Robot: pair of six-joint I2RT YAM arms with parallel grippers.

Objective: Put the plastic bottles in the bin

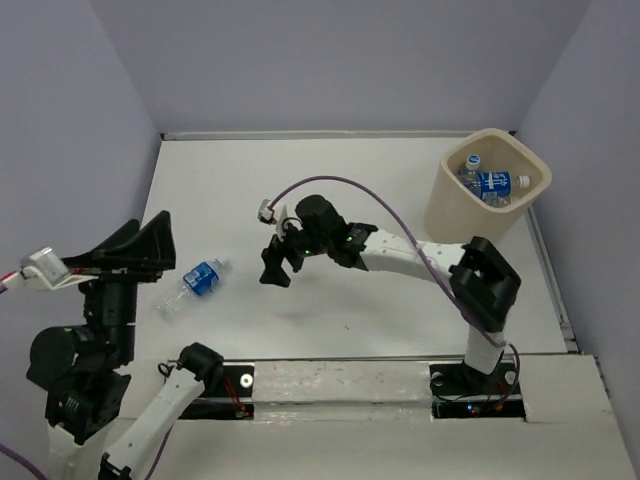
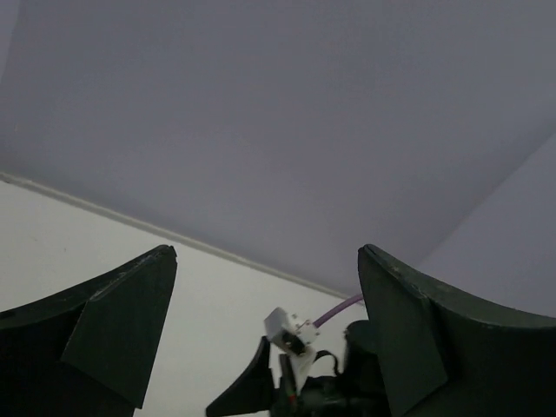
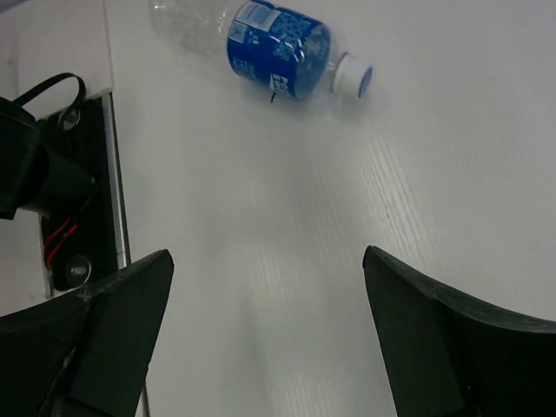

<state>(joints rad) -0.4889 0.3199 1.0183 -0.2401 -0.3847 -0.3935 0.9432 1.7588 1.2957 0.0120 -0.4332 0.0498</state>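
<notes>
One clear plastic bottle [image 1: 193, 284] with a blue label and white cap lies on its side on the white table at the left; it also shows in the right wrist view [image 3: 265, 49]. The beige bin [image 1: 452, 210] stands at the back right and holds bottles [image 1: 490, 184] with blue labels. My right gripper [image 1: 277, 268] is open and empty, hovering over the table to the right of the lying bottle. My left gripper [image 1: 150, 240] is open and empty, raised at the left, above and left of that bottle; its fingers [image 2: 113, 330] point toward the back wall.
The right arm [image 1: 420, 262] stretches across the table's middle with a purple cable [image 1: 380, 200] looping above it. A raised ledge [image 1: 340, 385] with the arm bases runs along the near edge. Walls close the table's back and sides.
</notes>
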